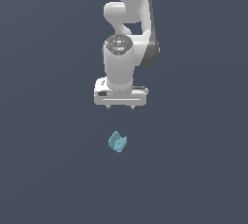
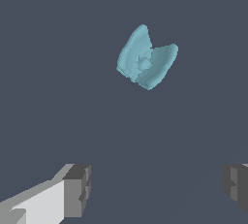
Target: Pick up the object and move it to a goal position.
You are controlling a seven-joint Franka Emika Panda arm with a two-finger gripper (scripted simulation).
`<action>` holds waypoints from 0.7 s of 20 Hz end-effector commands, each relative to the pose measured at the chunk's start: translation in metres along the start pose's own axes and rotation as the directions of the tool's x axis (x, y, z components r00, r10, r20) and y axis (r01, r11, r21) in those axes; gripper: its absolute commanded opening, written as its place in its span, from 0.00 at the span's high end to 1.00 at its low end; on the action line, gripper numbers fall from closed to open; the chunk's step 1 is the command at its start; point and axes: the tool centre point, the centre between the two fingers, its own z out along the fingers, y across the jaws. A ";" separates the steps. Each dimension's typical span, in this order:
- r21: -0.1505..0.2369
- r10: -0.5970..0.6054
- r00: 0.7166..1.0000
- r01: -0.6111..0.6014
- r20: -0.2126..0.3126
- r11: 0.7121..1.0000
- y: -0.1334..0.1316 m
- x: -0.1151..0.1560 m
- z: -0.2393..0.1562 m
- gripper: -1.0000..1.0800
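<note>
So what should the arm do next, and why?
Probably shift over the light-blue piece and start lowering. The gripper hangs apart from it, jaws wide open with nothing between them, and in the wrist view the piece sits off beyond the fingertips, not between them.

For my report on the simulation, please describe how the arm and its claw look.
The arm is glossy white with rounded segments and dark grey joint bands. A dark round cap has small red marks. The claw has a wide white block body; the fingers have grey blocky pads. No cables show.

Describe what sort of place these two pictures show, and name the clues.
Most likely a bare simulated test scene: a plain dark grey floor, a white arm's open gripper, and one small light-blue object, nothing else.
</note>
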 end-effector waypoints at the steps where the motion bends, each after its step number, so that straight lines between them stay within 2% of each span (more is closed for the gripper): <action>1: 0.000 0.000 1.000 0.000 0.000 1.000 0.000 0.000 0.000 0.04; 9: 0.011 -0.022 1.000 0.022 -0.010 1.000 -0.026 0.006 -0.013 0.04; 14: 0.011 -0.024 1.000 0.024 -0.010 1.000 -0.028 0.006 -0.014 0.04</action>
